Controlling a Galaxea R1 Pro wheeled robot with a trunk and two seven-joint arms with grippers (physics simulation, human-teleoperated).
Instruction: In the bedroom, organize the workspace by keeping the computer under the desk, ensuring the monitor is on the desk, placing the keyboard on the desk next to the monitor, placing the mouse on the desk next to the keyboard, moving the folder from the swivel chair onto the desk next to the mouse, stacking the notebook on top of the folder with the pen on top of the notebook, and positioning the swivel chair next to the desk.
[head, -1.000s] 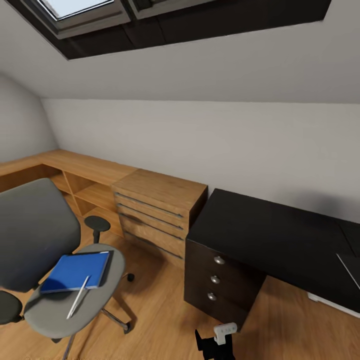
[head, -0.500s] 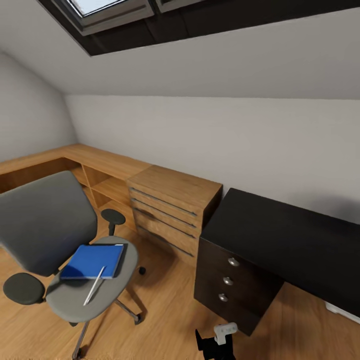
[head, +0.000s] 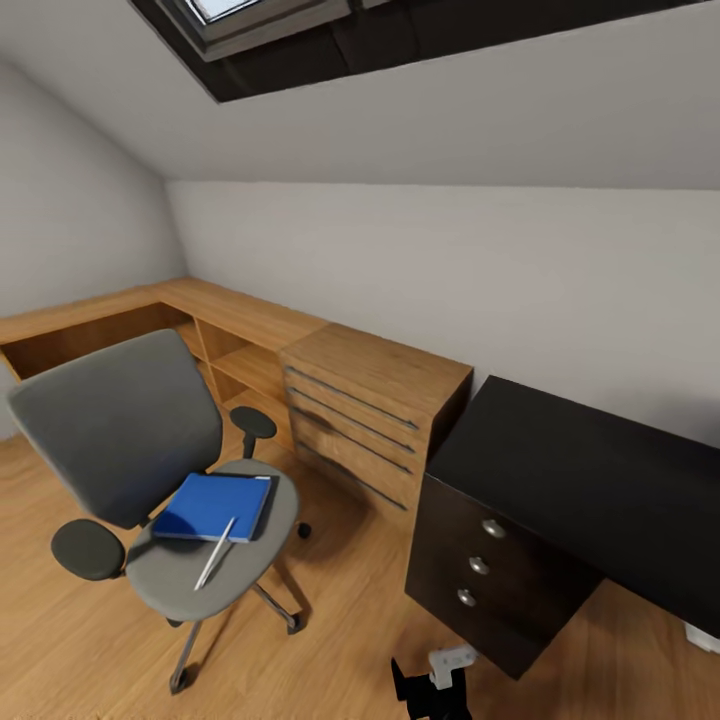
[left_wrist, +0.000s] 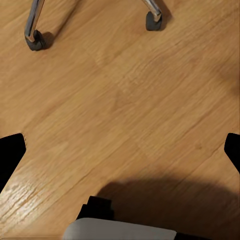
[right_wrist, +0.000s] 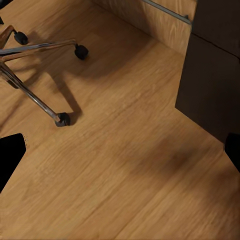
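The grey swivel chair (head: 120, 435) stands on the wood floor at the left, turned partly toward the black desk (head: 590, 470). On its seat lies the blue folder (head: 215, 505), with the silvery pen (head: 215, 566) just in front of it, partly over its near edge. The monitor, keyboard, mouse, computer and notebook are out of view. My left gripper (left_wrist: 120, 150) hangs open over bare floor near two chair castors (left_wrist: 35, 42). My right gripper (right_wrist: 120, 150) is open too, above the floor between the chair's chrome base (right_wrist: 35, 95) and the desk's drawer unit (right_wrist: 215, 75).
A light wooden dresser (head: 370, 405) stands against the desk's left end, and a low wooden shelf unit (head: 230, 320) runs along the wall into the corner. The sloped ceiling with a skylight (head: 270, 20) hangs low. Open floor lies between chair and drawer unit (head: 490, 570).
The camera has turned to the left, so chair, dresser and desk have slid rightward in the picture. The folder and pen lie the same way on the seat.
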